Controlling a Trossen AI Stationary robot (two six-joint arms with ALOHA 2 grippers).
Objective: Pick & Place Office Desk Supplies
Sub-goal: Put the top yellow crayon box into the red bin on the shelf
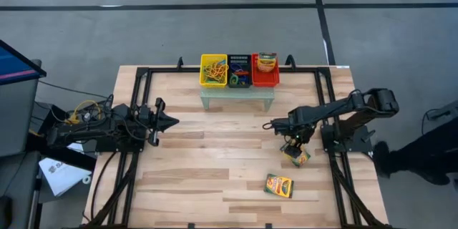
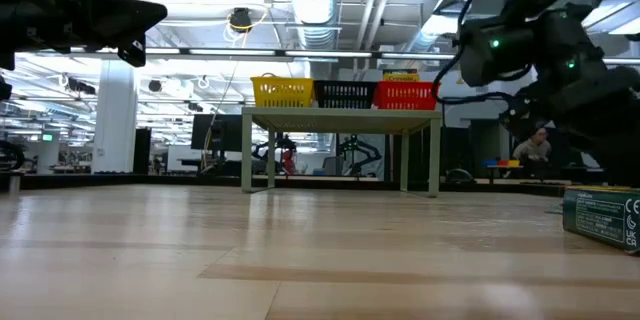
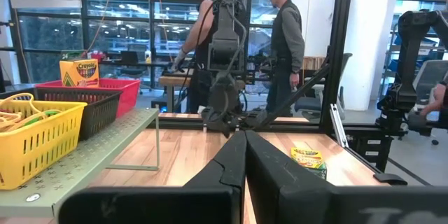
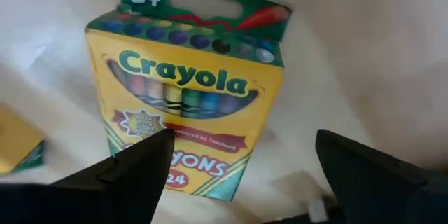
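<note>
Clearly the pick of a crayon box [image 4: 189, 91] is in hand: the right gripper [image 4: 241, 164] hangs just above that box, fingers spread wide, well in front of the red basket [image 1: 265, 71]. Next it likely must drop and close across the box. A second box [image 1: 279, 185] lies farther from the basket. The left gripper [image 1: 166, 122] waits pressed together. The wooden table [image 1: 207, 164] sits in a workshop with people behind.

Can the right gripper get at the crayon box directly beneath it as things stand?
Probably yes: the right gripper hangs open right over the crayon box, fingers spread to either side, with nothing lying between them and the box.
</note>
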